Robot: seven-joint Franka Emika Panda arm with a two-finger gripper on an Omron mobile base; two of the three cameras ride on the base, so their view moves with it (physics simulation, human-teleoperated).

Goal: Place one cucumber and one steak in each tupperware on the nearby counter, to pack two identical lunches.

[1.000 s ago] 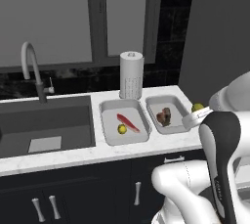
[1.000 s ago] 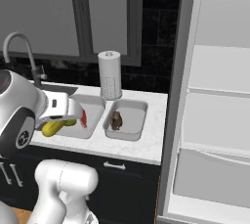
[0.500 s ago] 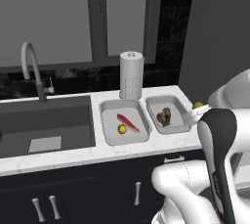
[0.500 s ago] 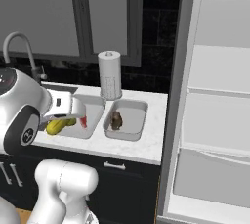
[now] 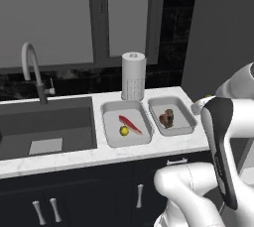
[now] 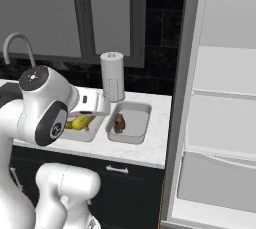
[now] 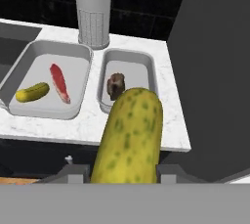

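My gripper [image 7: 128, 169] is shut on a yellow-green cucumber [image 7: 131, 137], held in the air in front of the counter [image 7: 93, 120], low and near the right tupperware [image 7: 136, 71]. That tray holds a brown steak chunk [image 7: 115, 85]. The left tupperware [image 7: 34, 66] holds a second cucumber [image 7: 32, 92] and a slim red steak [image 7: 59, 82]. In the right base view the held cucumber [image 6: 82, 122] shows under the hand, left of the brown steak [image 6: 119, 123]. In the left base view the hand [image 5: 201, 104] hovers just right of the right tray [image 5: 181, 117].
A paper towel roll [image 5: 133, 76] stands behind the trays. The dark sink basin [image 5: 44, 129] with its faucet [image 5: 32, 70] lies to the left. An open tall white unit with shelves [image 6: 220, 123] rises just right of the counter's end.
The arm has swung right, carrying the held cucumber with it, closer to the right tray. The trays and their contents have not moved.
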